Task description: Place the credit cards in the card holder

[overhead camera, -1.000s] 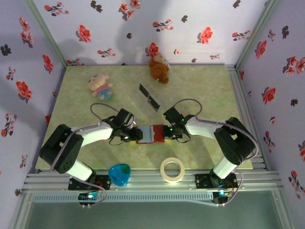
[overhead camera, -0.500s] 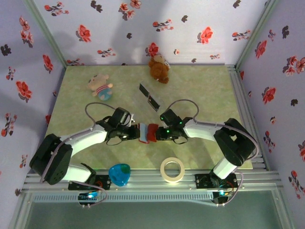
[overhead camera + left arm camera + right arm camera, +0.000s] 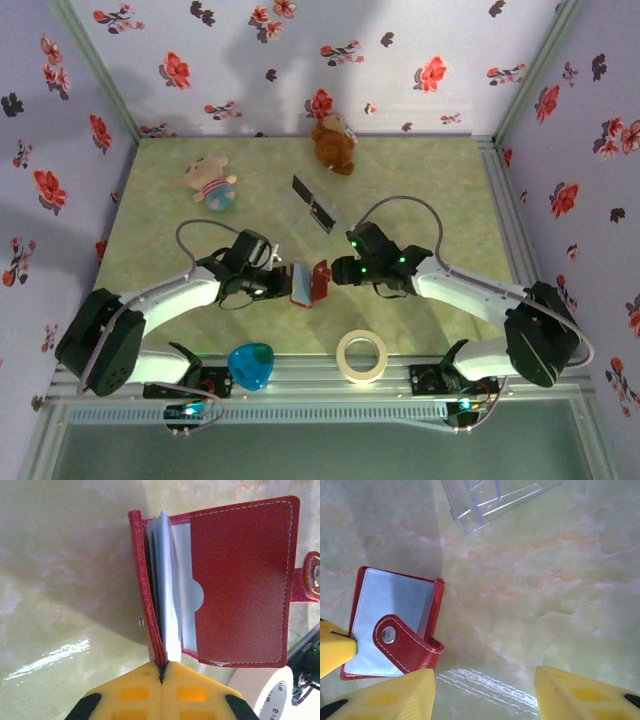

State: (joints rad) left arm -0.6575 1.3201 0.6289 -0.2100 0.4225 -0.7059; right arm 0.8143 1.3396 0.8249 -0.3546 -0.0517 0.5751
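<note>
Now the left fingers (image 3: 135,695) are pinching one edge of the card holder (image 3: 240,580). It is tipping up half-folded between both arms, no longer lying flat open on the surface (image 3: 430,190). The right fingers (image 3: 385,700) are standing apart, having released it. Counting: one holder, two plush toys, pink (image 3: 210,182) and brown (image 3: 333,145), one tape roll (image 3: 362,355), one blue heart (image 3: 250,365).
</note>
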